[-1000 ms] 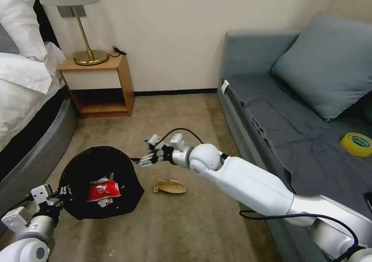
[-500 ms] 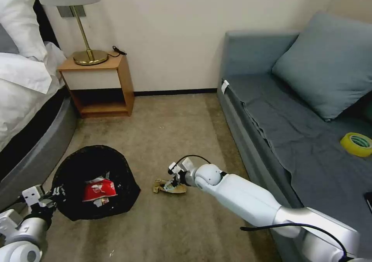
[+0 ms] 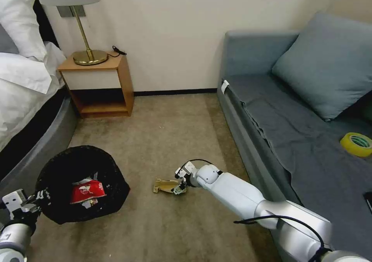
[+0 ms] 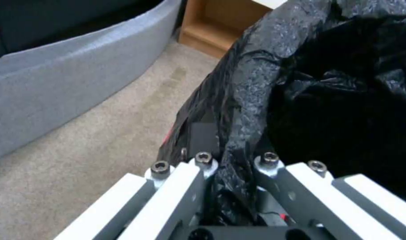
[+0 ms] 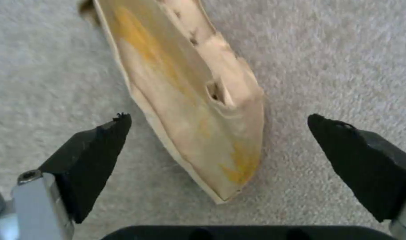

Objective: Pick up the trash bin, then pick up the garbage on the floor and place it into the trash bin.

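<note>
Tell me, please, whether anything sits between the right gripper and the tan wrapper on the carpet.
Nothing visible does. The right gripper is open, its fingers straddling the near end of the tan wrapper with bare carpet on either side. The left gripper holds the trash bin off to the side.

Even, soft indoor light, no glare.
Faint shadows lie on the carpet (image 3: 174,138); both wrist views look slightly blurred close up.

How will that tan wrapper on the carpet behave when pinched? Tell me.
The tan wrapper looks thin and creased, so probably floppy and light. It lies flat on the carpet between the open right pincer, so its edge may be hard to catch.
</note>
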